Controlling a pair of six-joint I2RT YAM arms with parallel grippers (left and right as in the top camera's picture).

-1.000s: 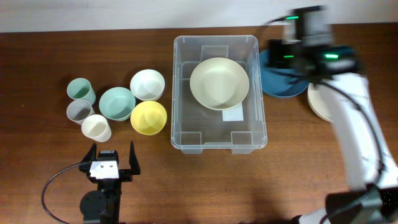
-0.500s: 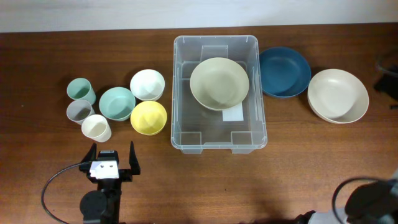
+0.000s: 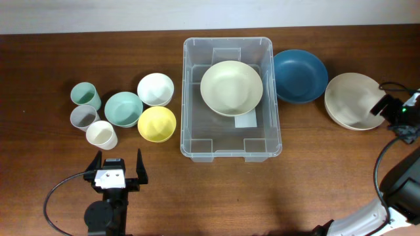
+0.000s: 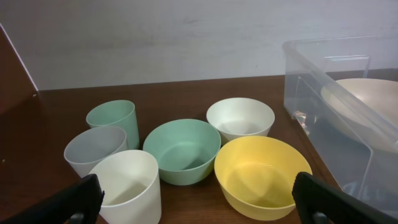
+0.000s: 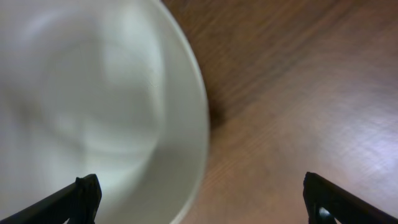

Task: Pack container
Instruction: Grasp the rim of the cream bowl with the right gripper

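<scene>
Lab-like robot bench — wooden table [image 3: 315, 190] against plain white wall [image 4: 155, 37]

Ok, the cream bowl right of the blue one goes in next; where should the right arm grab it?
Pinch the cream bowl at its right rim from above, one finger inside: upright, seemingly too wide to span, and the open right gripper is beside that edge.

The black two-finger left end effector [image 3: 119, 164] is sitting at seven o'clock in the overhead view, pointing toward twelve, its jaws spread wide and gripping nothing. The black right end effector [image 3: 386, 107] is hanging at three o'clock, angled toward nine, its fingers [image 5: 84, 196] likewise parted wide.
</scene>
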